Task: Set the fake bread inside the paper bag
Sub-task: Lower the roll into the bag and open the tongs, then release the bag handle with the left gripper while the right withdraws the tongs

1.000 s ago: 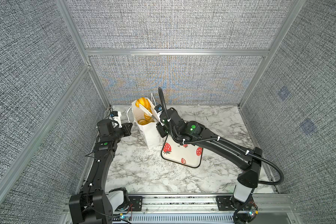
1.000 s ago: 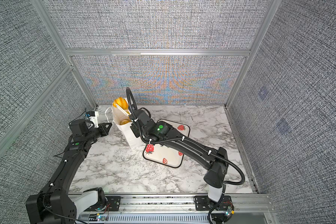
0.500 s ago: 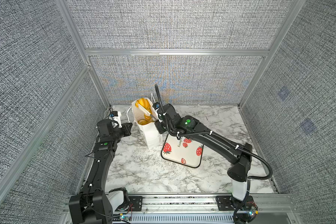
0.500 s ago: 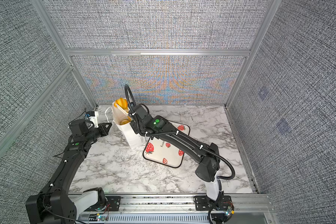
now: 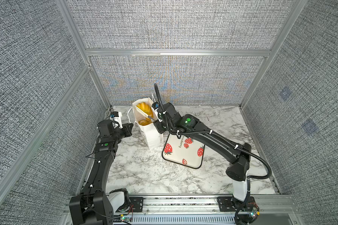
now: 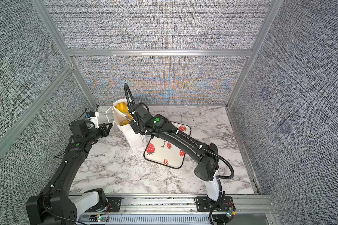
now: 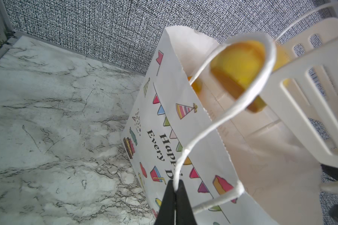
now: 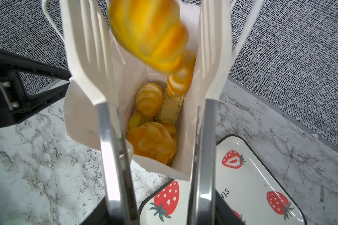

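Observation:
The white paper bag point(image 5: 151, 136) point(image 6: 134, 139) stands upright at the back left of the marble table. My left gripper point(image 5: 132, 126) point(image 7: 175, 187) is shut on its thin cord handle point(image 7: 203, 134). My right gripper point(image 5: 147, 115) point(image 8: 150, 11) carries long white slotted fingers point(image 8: 86, 58) that reach over the bag's mouth and stand apart, open. Between them a glossy striped croissant point(image 8: 148, 33) point(image 5: 144, 108) shows blurred and loose, with a gap on both sides. Several more pieces of fake bread point(image 8: 151, 140) lie at the bottom of the bag point(image 8: 80, 120).
A white strawberry-printed tray point(image 5: 191, 161) point(image 6: 172, 161) with a dark rim lies just right of the bag, partly under my right arm. Grey fabric walls with aluminium posts close in the back and both sides.
My right arm has pushed farther over the bag's mouth and its fingers have spread apart, letting the croissant go. The left gripper has kept its hold on the handle.

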